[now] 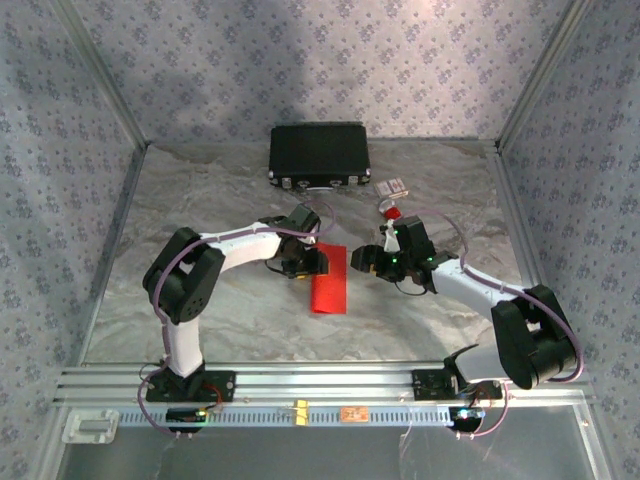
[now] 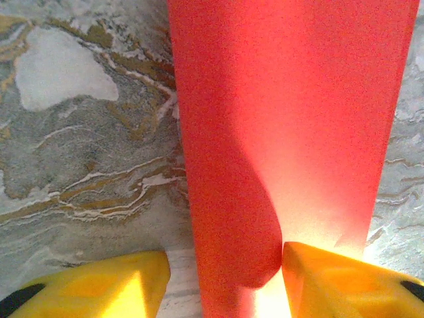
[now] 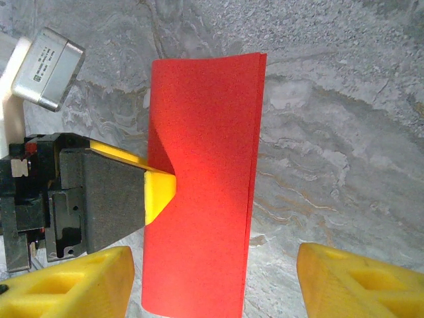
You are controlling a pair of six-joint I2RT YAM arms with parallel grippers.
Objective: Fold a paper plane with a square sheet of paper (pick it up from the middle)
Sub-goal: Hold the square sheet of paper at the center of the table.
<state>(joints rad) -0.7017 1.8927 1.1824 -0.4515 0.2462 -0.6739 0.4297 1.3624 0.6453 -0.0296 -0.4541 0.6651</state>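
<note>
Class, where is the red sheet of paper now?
In the top view the red sheet of paper lies folded at the middle of the table, on the near side of the black case.

The square sheet of paper (image 1: 329, 279) lies at the centre of the counter (image 1: 200, 300), with the left gripper (image 1: 318, 262) at its left edge and the right gripper (image 1: 364, 262) just to its right. Behind them, the case (image 1: 319, 155) sits at the far edge, with a small box (image 1: 393, 186) near its right corner.
</note>
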